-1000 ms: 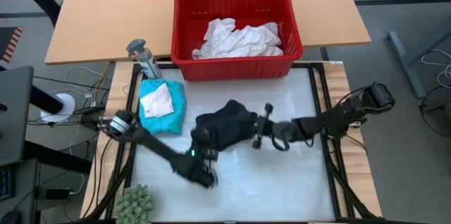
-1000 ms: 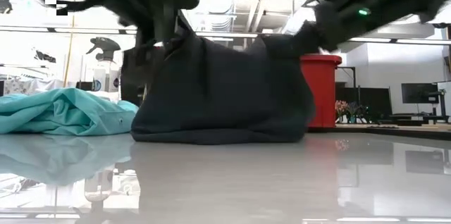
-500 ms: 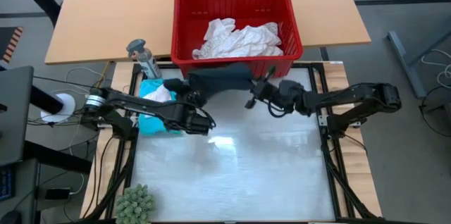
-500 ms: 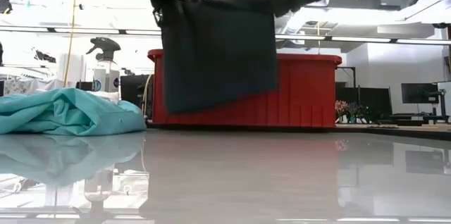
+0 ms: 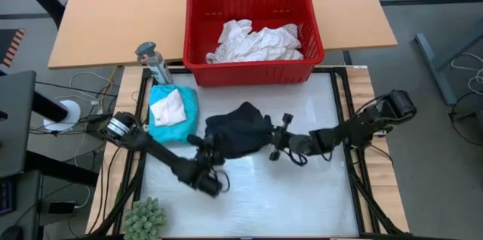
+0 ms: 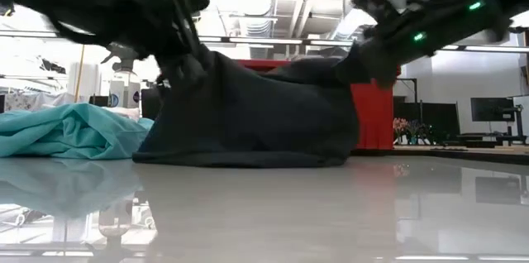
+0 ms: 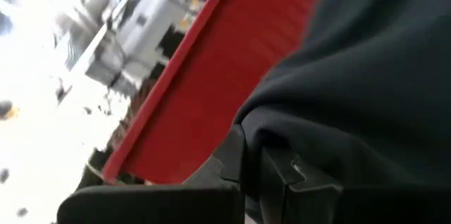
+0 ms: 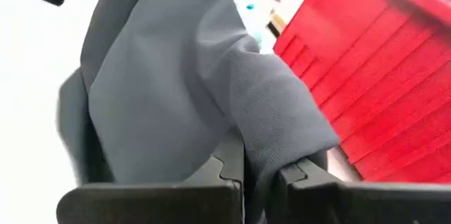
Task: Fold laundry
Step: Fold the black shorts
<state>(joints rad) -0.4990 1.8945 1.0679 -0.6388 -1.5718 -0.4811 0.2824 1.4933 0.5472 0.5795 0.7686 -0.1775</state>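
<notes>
Pincers, left (image 5: 207,148) and right (image 5: 276,145), each clamp a corner of the black shorts (image 5: 240,130); no writing readable.

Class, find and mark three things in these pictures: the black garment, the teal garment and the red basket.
black garment (image 5: 240,130), high view, middle of the bunched cloth.
teal garment (image 5: 187,112), high view, bare right edge.
red basket (image 5: 249,72), high view, front wall.

A robotics lab or open office: exposed ceiling ducts and strip lights (image 6: 273,41) run overhead, computer monitors (image 6: 493,109) line the far desks, and loose cables (image 5: 83,85) trail beside the table's left edge.
</notes>
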